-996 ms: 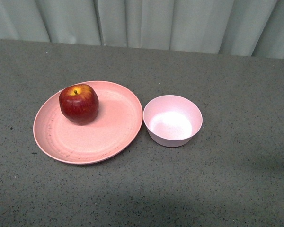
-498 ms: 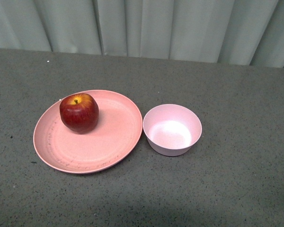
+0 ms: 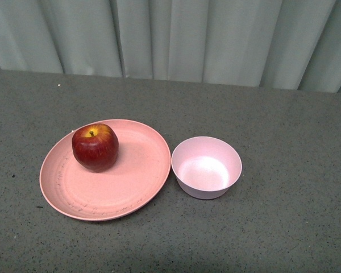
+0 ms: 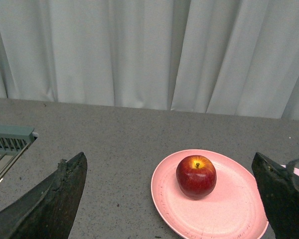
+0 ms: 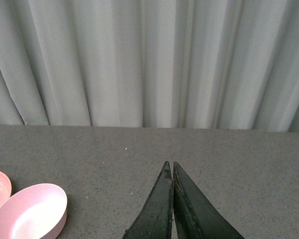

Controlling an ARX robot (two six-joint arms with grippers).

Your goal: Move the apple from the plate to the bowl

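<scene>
The task is not yet begun, as far as the pictures show: the apple sits on the plate, on the part of it nearer to the far edge and the left edge of the worktop, with its stem up. The bowl has nothing inside. It stands just beside the plate, on the side of the right edge; whether the two rims touch, I cannot tell. All is left to do: to grip the apple, to lift it, to carry it over and to put it down in the bowl.

The left claw is wide open and holds nothing, its dark fingers far apart with the apple seen between them. The right claw is closed and empty, the two tips pressed together.

The apple is round, glossy and dark red, yellow around the stem. The plate is wide, shallow and salmon-pink with dark scuff marks. The bowl is deeper, pale pink and smooth. The worktop is grey, matte and speckled. Behind it hangs a pale pleated curtain.
</scene>
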